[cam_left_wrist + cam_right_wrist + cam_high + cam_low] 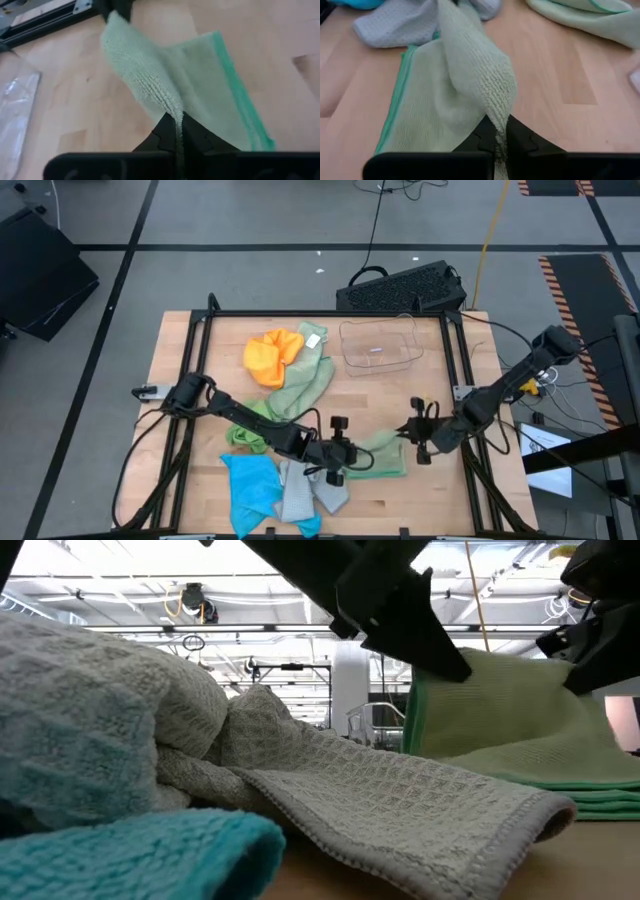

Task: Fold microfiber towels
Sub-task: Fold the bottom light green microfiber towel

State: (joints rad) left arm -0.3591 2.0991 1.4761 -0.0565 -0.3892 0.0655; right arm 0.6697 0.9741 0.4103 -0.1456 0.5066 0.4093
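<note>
Both claws clamp one towel, mid-fold.
We find the left gripper (345, 452) and right gripper (418, 432) each pinching an edge of the pale green microfiber towel (385, 452) at the wooden table's (440, 500) front, lifting it for folding.

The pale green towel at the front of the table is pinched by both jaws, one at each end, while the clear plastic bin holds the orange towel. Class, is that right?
One detail is wrong. The clear plastic bin is empty; the orange towel lies on the table beside it, as the high view shows. The pale green towel is indeed pinched by both the left gripper and the right gripper.
</note>
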